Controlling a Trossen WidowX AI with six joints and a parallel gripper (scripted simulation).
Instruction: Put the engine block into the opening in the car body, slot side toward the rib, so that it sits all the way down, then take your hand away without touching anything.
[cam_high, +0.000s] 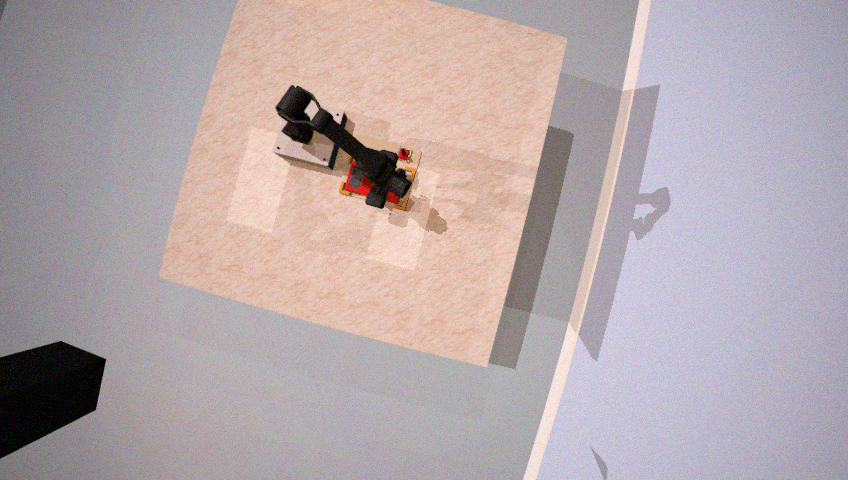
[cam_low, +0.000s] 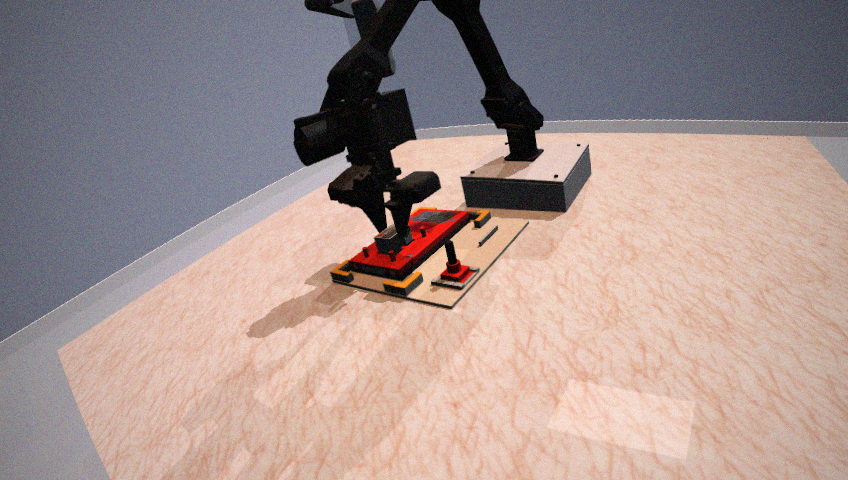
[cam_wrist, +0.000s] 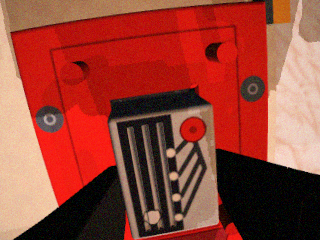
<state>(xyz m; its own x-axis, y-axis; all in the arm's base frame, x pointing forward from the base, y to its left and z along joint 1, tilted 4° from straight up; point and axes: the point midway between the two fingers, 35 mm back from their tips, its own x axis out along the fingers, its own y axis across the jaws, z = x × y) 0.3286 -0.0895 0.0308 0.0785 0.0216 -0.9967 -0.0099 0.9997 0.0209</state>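
My gripper (cam_low: 395, 233) (cam_wrist: 166, 168) is shut on the engine block (cam_low: 389, 243) (cam_wrist: 202, 172), one finger on each side. The block is a grey box with black stripes and a red disc on top. It is upright over the opening in the red car body (cam_high: 364, 190) (cam_low: 443, 226) (cam_wrist: 150, 75), and its upper part stands above the body's top face. Its lower end, the slot and the rib are hidden, so how deep it sits cannot be told. The opening is mostly covered by the block and fingers. In the top view, the arm hides the block and fingertips.
Orange corner brackets (cam_low: 403, 284) surround the car body on a thin tan board (cam_low: 496, 254). Short pegs (cam_wrist: 227, 52) stand up from the body near the block. A red-based post (cam_low: 456, 272) stands beside the body. The arm's base box (cam_high: 303, 153) (cam_low: 514, 195) is behind.
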